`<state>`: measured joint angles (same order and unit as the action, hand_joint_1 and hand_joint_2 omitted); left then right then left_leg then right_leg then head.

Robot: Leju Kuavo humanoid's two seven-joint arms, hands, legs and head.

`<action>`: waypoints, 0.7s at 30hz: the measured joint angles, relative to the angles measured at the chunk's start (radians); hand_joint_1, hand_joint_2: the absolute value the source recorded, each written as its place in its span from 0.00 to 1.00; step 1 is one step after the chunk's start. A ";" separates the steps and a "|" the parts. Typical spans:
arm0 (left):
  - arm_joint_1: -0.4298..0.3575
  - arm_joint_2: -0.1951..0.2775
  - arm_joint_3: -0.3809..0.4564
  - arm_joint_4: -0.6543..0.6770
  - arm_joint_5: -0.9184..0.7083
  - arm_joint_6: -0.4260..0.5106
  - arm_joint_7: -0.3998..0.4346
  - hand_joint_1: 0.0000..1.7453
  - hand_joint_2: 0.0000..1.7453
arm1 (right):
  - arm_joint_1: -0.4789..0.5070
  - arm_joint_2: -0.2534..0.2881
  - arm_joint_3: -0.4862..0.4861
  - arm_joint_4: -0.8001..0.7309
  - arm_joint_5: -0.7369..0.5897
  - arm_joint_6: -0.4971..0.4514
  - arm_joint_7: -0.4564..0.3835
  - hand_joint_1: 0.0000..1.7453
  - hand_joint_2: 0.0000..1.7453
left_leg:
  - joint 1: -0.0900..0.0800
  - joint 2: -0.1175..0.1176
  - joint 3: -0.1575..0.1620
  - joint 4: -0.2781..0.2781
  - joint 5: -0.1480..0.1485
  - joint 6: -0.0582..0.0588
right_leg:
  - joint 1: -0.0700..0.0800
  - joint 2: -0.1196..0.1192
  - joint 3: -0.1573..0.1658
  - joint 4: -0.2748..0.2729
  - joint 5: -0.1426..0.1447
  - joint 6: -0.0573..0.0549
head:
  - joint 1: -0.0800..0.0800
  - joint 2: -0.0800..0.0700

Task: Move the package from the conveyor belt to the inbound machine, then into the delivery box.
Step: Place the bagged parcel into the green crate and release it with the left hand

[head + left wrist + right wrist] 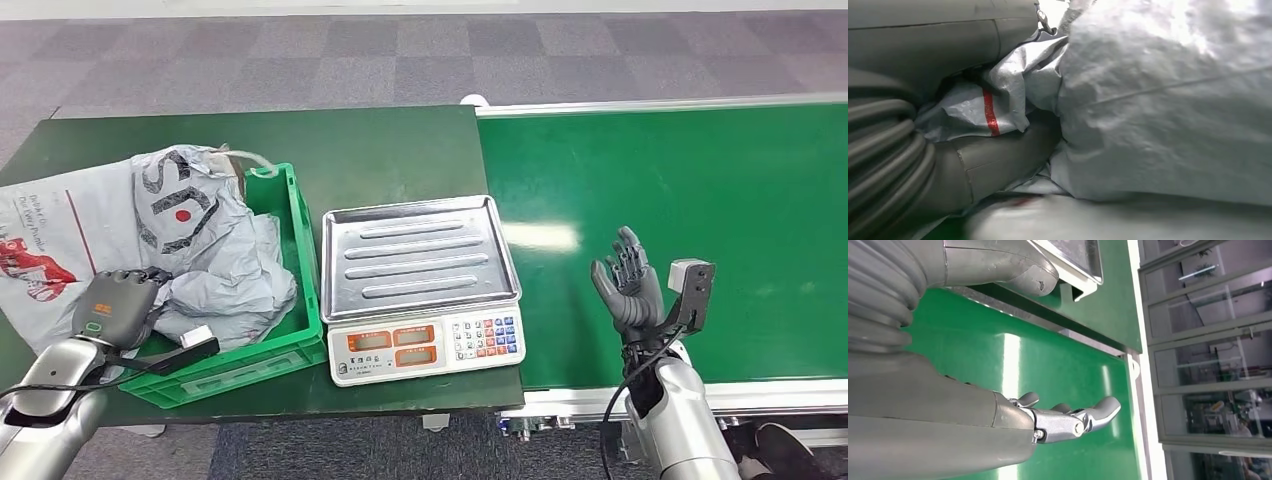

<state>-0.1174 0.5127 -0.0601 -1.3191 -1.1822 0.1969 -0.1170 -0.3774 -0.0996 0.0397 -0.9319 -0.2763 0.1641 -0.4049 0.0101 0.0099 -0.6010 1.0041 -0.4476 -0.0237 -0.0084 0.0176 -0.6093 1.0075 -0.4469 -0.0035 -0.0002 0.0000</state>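
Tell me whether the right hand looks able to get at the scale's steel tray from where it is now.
Probably yes. The right hand hovers open over the conveyor belt, holding nothing, and the scale stands just beside the belt's edge. Its tray is bare, and nothing lies between hand and tray.

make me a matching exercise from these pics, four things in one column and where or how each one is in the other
Things:
1. grey package
2. scale
3. right hand
4. left hand

Places or states:
A. open above the green conveyor belt
B. lying in the green crate
C. its metal tray bare, between crate and belt
D. on grey package material at the crate's near end

Pairs: 1-B, 2-C, 3-A, 4-D
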 joint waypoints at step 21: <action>0.071 -0.032 0.051 -0.151 0.233 -0.122 -0.151 0.00 1.00 | 0.016 0.002 -0.001 -0.033 0.007 -0.001 0.006 0.00 1.00 | 0.001 -0.007 0.000 0.000 0.001 0.000 | 0.001 -0.006 0.002 0.000 0.000 0.000 | 0.000 0.000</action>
<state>-0.0465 0.4804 -0.0090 -1.4703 -0.9489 0.0744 -0.2679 -0.3612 -0.0977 0.0391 -0.9651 -0.2693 0.1632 -0.3991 0.0106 0.0027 -0.6006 1.0045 -0.4470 -0.0236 -0.0077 0.0121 -0.6072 1.0074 -0.4474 -0.0036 -0.0002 0.0001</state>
